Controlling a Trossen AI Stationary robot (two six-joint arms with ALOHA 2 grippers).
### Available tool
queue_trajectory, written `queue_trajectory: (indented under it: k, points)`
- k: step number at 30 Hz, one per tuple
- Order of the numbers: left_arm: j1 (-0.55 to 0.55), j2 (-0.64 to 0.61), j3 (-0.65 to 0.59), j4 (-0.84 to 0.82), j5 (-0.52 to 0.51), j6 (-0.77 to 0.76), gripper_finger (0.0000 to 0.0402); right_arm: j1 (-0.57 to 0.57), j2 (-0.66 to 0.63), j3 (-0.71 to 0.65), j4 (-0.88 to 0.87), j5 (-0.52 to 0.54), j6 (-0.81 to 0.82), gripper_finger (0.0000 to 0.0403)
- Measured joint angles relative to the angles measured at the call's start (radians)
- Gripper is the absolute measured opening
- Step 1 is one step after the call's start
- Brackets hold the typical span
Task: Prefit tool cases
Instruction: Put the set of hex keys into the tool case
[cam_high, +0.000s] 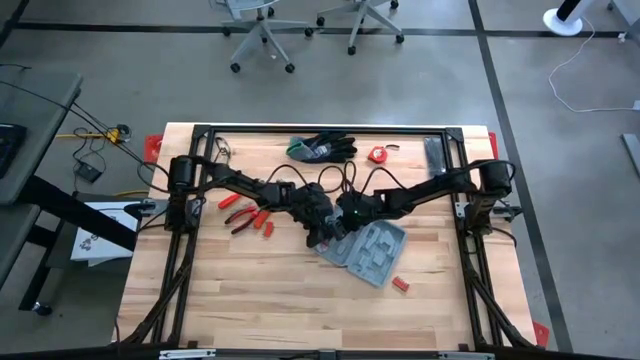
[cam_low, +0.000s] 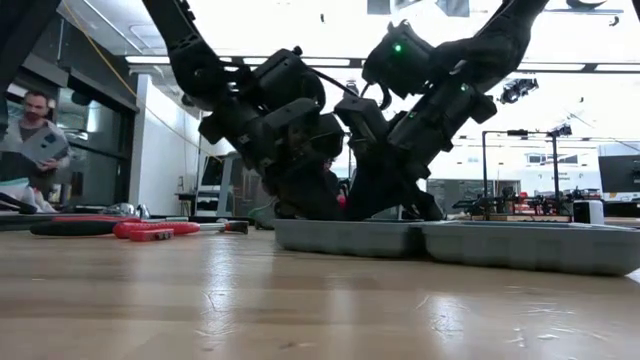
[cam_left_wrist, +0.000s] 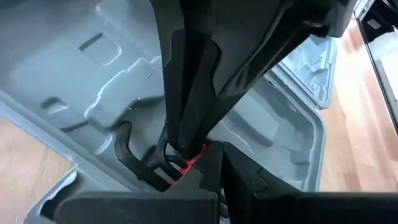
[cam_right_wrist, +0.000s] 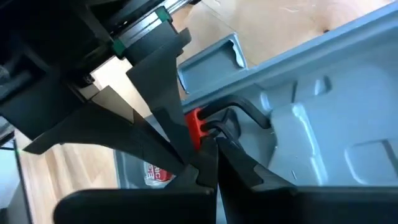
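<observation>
Item 1: tool case (cam_high: 372, 252), grey-blue plastic, lying open just right of centre in the high view, turned at an angle to the table edge. Both halves face up, showing moulded recesses. In the low view it runs as a low grey band (cam_low: 470, 240) from the centre to the right edge. No brand mark can be read on it.

Item 2: left gripper (cam_high: 322, 228), at the case's left end near frame centre. Fingers (cam_left_wrist: 186, 124) pressed together, their tips down in a recess against a small red-and-black part (cam_left_wrist: 186, 163). Whether that part is pinched or only touched cannot be told.

Item 3: right gripper (cam_high: 340, 222), right beside the left one over the same end of the case. Fingers (cam_right_wrist: 205, 171) closed, their tips at the same small part (cam_right_wrist: 200, 129).

Item 4: red-handled pliers (cam_high: 248, 218), left of centre on the wooden table (cam_high: 260, 300).

Item 5: black-and-green gloves (cam_high: 322, 148), at the table's upper edge, centre.

Item 6: small red object (cam_high: 377, 154), just right of the gloves; too small to read.

Item 7: small red piece (cam_high: 401, 285), lower right of the case.

Item 8: a red-and-white label (cam_right_wrist: 153, 174) shows in the right wrist view; its lettering is illegible.

Item 9: a person (cam_low: 38, 130), at the left edge of the low view, behind the table.
</observation>
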Motion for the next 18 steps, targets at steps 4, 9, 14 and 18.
queue_trajectory:
  k: [4, 9, 14, 18]
  points:
    - [0.004, -0.018, -0.002, -0.001, -0.025, 0.01, 0.0, -0.003, -0.037, -0.003, -0.028, 0.028, -0.022, 0.0]
    - [0.004, -0.047, -0.005, -0.024, -0.032, 0.01, 0.0, -0.004, -0.086, -0.004, -0.028, 0.046, -0.033, 0.0]
    - [0.001, -0.084, -0.005, -0.04, -0.031, 0.01, 0.0, -0.002, -0.113, -0.004, -0.03, 0.047, -0.045, 0.0]
    - [-0.003, -0.099, -0.004, -0.043, -0.055, 0.0, 0.0, -0.002, -0.107, -0.004, -0.035, 0.039, -0.051, 0.0]
